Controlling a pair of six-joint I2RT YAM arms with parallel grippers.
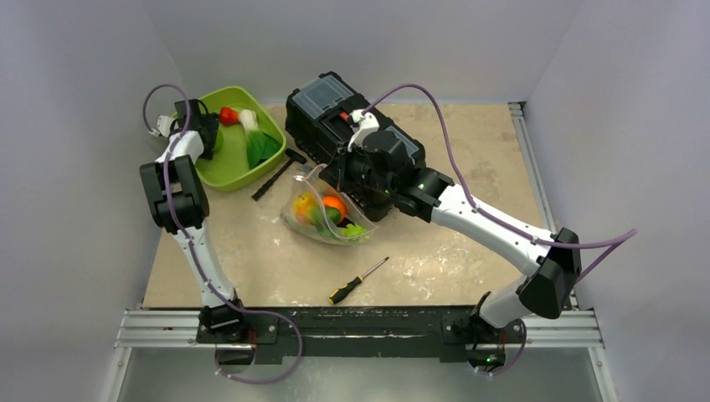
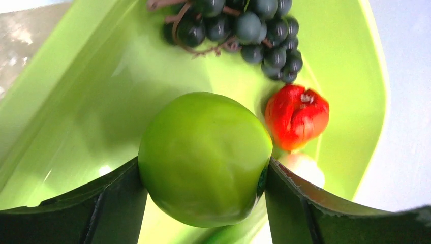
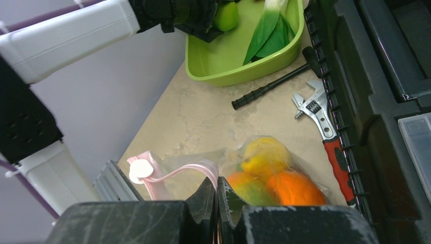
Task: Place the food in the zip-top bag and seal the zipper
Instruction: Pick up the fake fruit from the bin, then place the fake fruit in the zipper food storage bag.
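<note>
The left gripper (image 2: pixel 202 174) clamps the green apple (image 2: pixel 203 152) between its fingers, over the lime tray (image 2: pixel 76 101). The right gripper (image 3: pixel 217 197) is pinched tight on the pink zipper (image 3: pixel 195 166) of the clear bag (image 3: pixel 264 170), with the bagged food just beyond its fingertips

A beige, mottled tabletop (image 1: pixel 435 251) with pale worn patches fills the middle; plain grey-lilac panels close it in, a left wall (image 1: pixel 67 167), a far wall (image 1: pixel 377 33) and a right wall (image 1: pixel 636 126). A slotted aluminium rail (image 1: pixel 159 328) runs along the near edge; a thinner metal track (image 1: pixel 527 155) lines the right edge; the light is soft and even, with faint sheen on the tabletop.
</note>
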